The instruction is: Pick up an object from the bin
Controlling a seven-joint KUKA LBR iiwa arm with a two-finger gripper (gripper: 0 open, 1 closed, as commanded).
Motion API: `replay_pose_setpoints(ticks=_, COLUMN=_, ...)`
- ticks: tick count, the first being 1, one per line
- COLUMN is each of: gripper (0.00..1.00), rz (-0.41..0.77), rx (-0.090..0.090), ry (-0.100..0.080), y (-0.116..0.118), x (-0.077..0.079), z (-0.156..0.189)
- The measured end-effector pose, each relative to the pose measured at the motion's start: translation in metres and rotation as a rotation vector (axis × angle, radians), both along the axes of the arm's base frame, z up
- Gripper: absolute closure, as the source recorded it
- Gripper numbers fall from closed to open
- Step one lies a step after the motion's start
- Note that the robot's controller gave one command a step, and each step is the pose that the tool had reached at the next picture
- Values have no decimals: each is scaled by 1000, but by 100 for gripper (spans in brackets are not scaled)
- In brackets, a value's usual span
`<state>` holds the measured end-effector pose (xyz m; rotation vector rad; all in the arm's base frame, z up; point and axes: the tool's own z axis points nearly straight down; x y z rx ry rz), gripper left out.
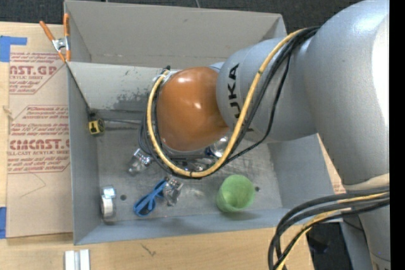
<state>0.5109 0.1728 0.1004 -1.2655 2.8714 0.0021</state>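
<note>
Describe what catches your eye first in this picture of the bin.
The big silver arm reaches in from the right, its glossy orange cover over the grey bin's middle. On the floor, a bright green round thing lies lower right, with a blue thing to its left.

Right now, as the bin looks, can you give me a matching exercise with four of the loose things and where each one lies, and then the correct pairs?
Things:
1 green round thing
2 blue plastic tool
3 silver roll
4 small yellow piece

Places:
A by the left wall of the bin, further up
B bottom left corner
C bottom right
D bottom, between the roll and the green thing

Pairs: 1-C, 2-D, 3-B, 4-A.
</note>
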Motion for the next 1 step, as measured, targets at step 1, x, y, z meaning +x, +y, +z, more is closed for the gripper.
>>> replay_pose_setpoints(ticks=1, gripper=0, rz=144, rx=-1, ry=2, y=-8, x=-2, z=7)
